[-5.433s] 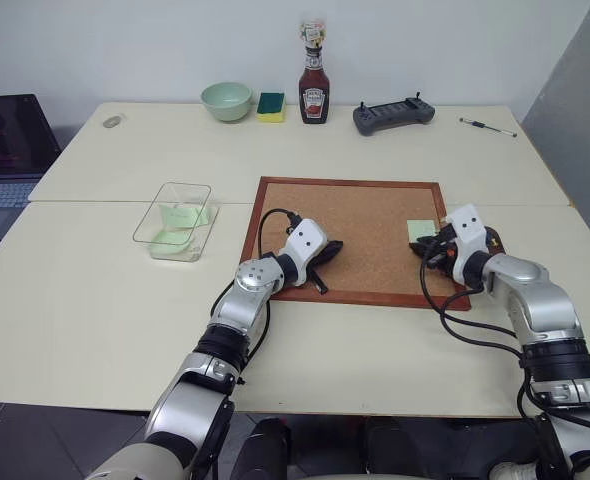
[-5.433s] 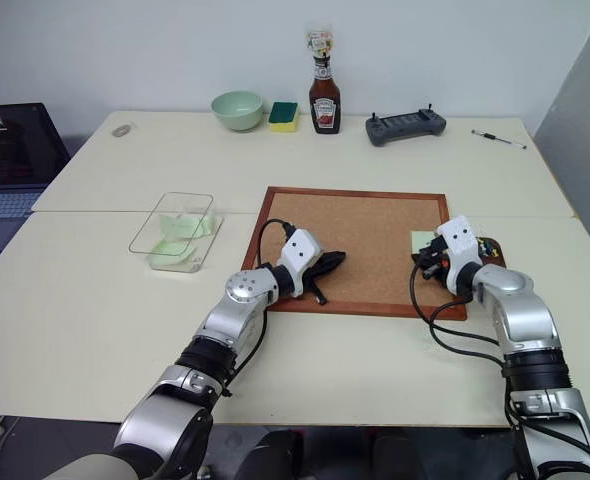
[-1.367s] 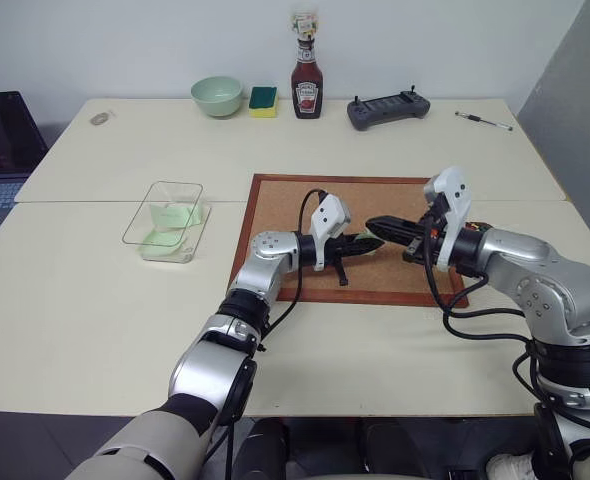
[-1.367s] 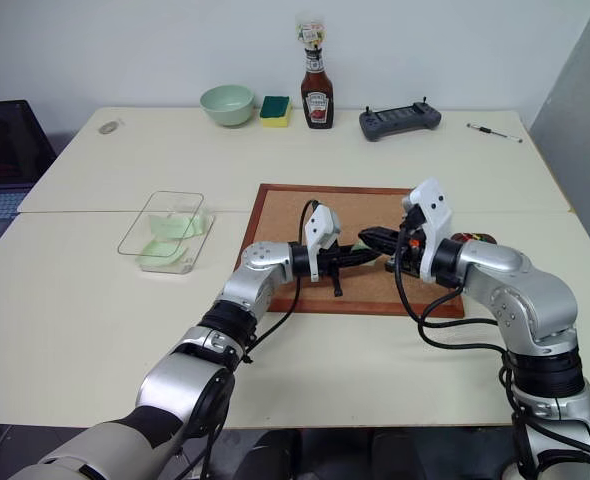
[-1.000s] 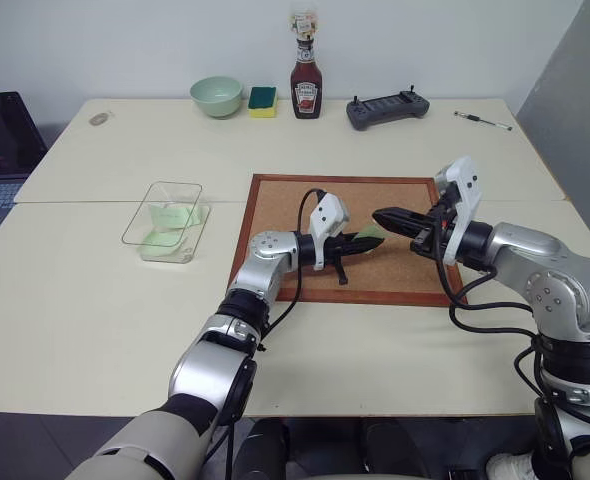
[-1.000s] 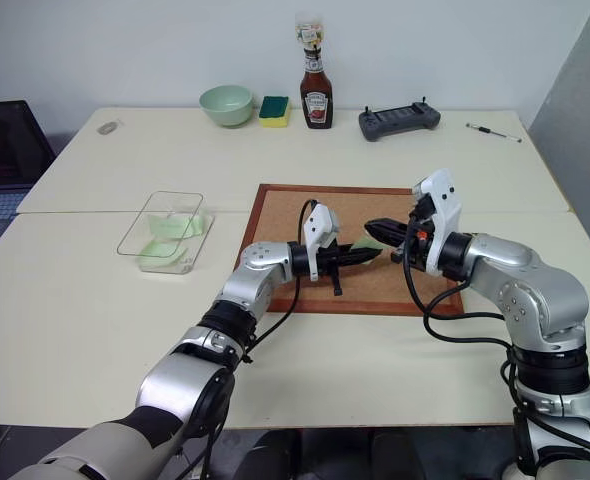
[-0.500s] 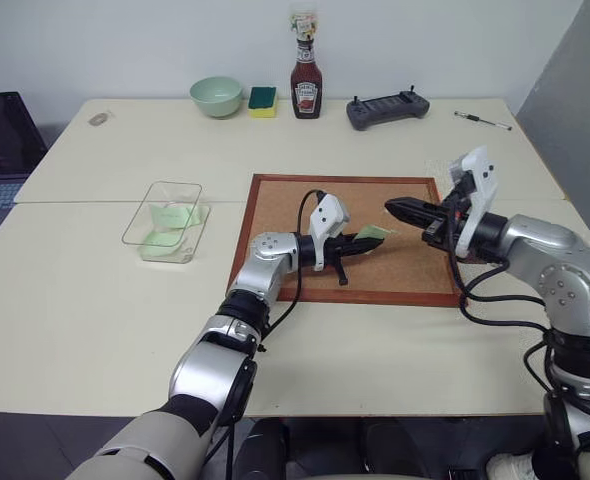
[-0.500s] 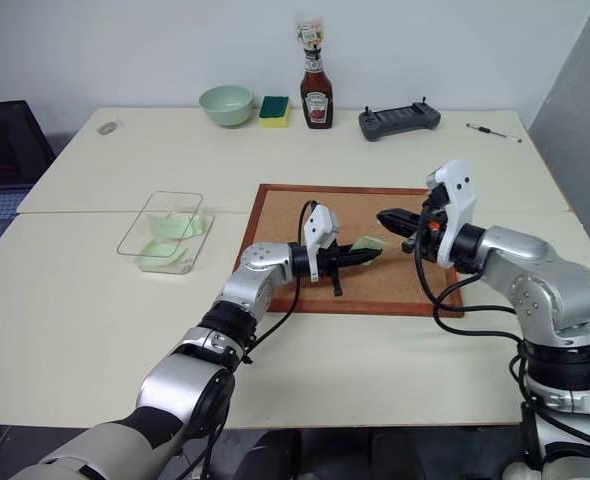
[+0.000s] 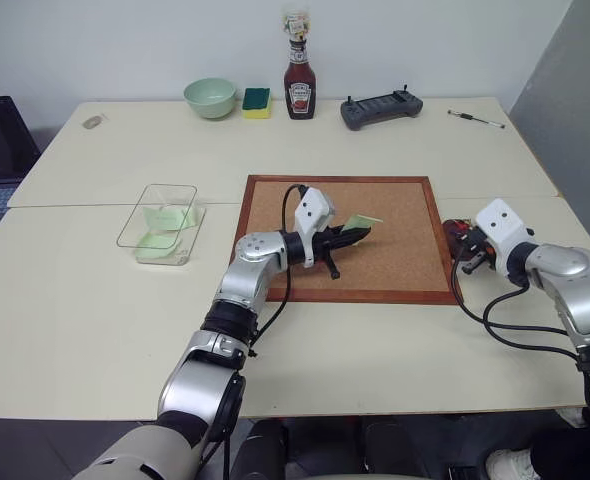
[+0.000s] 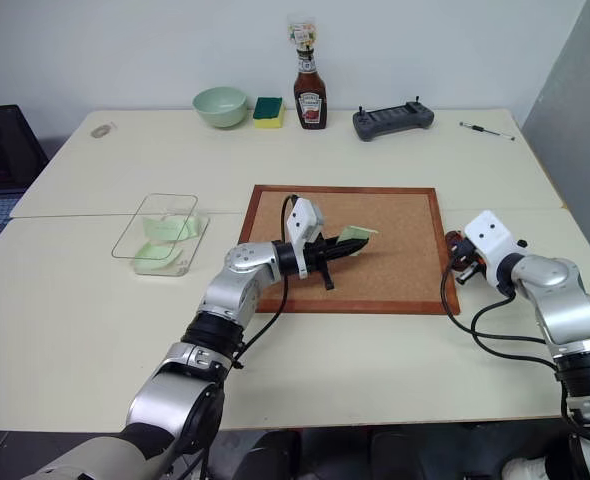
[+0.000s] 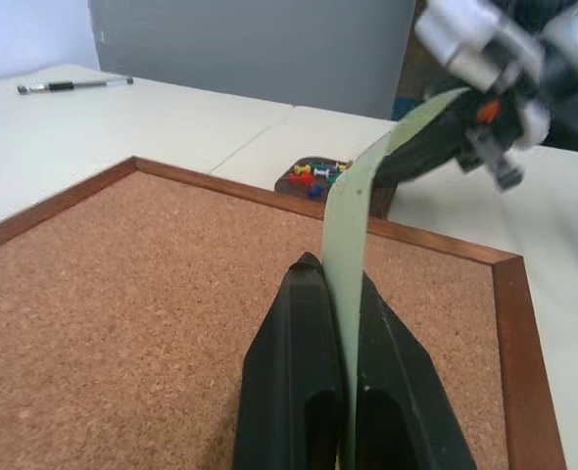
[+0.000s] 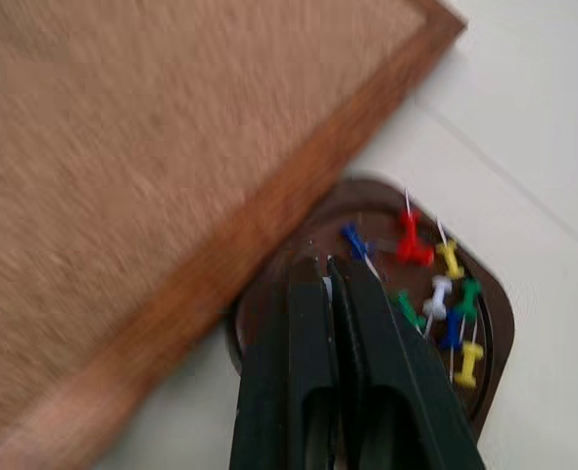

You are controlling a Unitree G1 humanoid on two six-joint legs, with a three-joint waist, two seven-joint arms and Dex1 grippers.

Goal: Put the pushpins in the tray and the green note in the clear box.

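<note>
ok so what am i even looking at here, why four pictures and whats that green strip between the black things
It is a two-armed humanoid robot at a table. Two pictures come from cameras in its head, looking down over both arms; the other two come from a camera on each wrist, looking along that gripper's black fingers. The left gripper is shut on the green note, seen edge-on, above the corkboard. The right gripper is shut, its tips over the tray of coloured pushpins beside the board. Farther left stands the clear box with green slips inside; a bowl, sponge and ketchup bottle line the far edge.
</note>
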